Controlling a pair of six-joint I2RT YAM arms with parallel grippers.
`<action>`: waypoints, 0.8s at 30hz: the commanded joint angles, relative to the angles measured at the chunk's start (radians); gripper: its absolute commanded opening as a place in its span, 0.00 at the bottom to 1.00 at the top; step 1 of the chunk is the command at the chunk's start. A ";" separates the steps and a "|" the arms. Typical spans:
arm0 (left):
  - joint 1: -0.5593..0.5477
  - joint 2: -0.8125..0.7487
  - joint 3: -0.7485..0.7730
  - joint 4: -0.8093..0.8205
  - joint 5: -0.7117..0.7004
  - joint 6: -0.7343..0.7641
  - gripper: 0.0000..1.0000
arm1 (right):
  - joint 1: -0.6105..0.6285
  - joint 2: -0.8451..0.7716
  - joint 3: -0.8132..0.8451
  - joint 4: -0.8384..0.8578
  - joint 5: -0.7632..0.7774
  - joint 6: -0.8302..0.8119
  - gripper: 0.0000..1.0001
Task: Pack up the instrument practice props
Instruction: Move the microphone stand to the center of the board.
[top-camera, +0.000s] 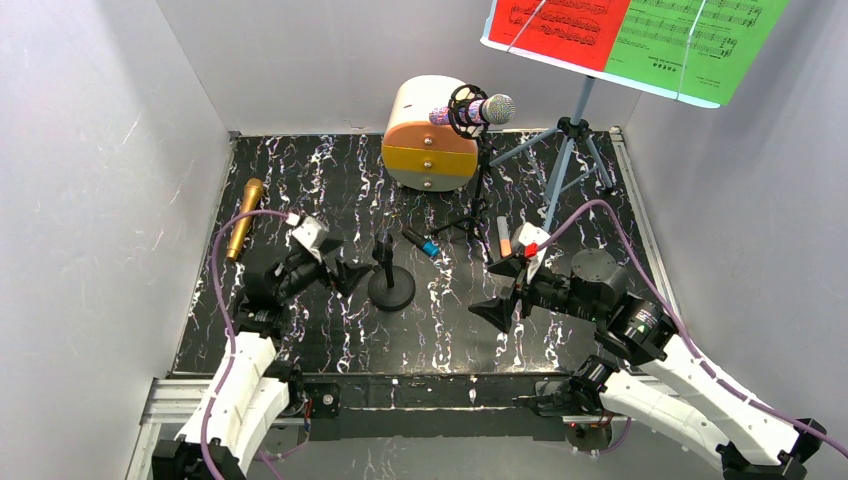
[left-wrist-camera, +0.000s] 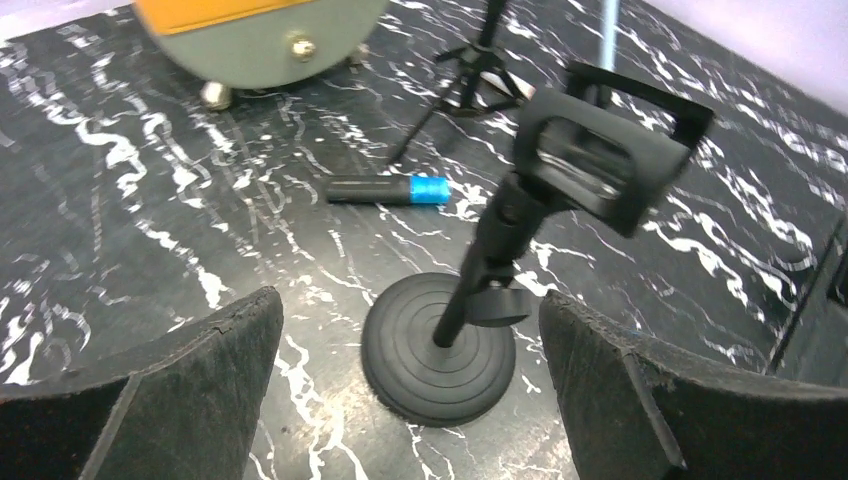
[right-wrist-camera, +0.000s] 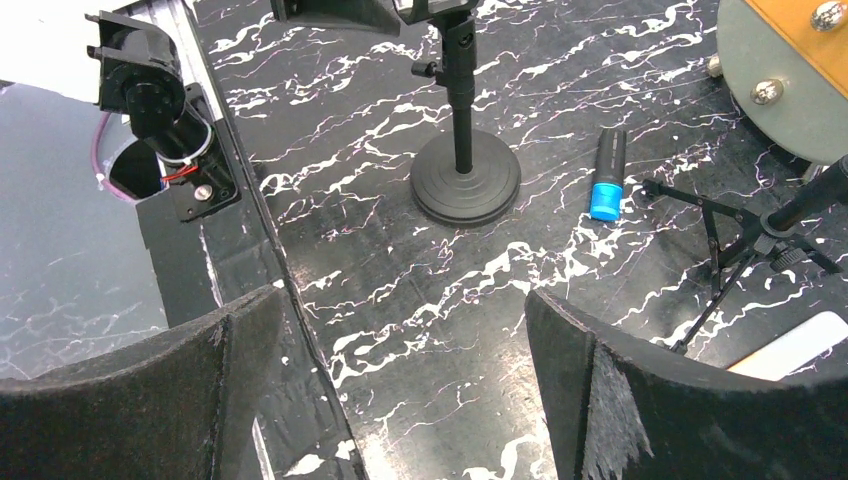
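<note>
A gold microphone (top-camera: 244, 218) lies at the table's left. A silver-headed purple microphone (top-camera: 475, 110) sits in a black tripod stand (top-camera: 478, 195). The pale-blue tripod (top-camera: 567, 160) holds the red sheet (top-camera: 560, 28) and the green sheet (top-camera: 690, 45). A black round-base mic stand (top-camera: 390, 282) stands mid-table. My left gripper (top-camera: 350, 275) is open just left of it; the stand's base (left-wrist-camera: 440, 350) shows ahead between the fingers (left-wrist-camera: 412, 400). My right gripper (top-camera: 498, 290) is open over bare table (right-wrist-camera: 405, 390), with the stand (right-wrist-camera: 465, 180) farther off.
The round cream-and-orange drawer cabinet (top-camera: 430, 135) stands at the back centre. A short black cylinder with a blue end (top-camera: 423, 243) lies beside the stand, and a white-and-orange stick (top-camera: 504, 238) lies by the tripod legs. Grey walls enclose the table.
</note>
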 joint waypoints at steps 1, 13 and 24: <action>-0.086 0.049 0.018 0.038 0.048 0.144 0.96 | 0.007 -0.012 0.006 0.046 -0.010 -0.015 0.99; -0.312 0.276 0.044 0.205 -0.131 0.276 0.92 | 0.007 -0.027 0.002 0.041 0.017 -0.018 0.99; -0.381 0.285 0.019 0.236 -0.261 0.297 0.58 | 0.007 -0.033 -0.004 0.038 0.037 -0.018 0.99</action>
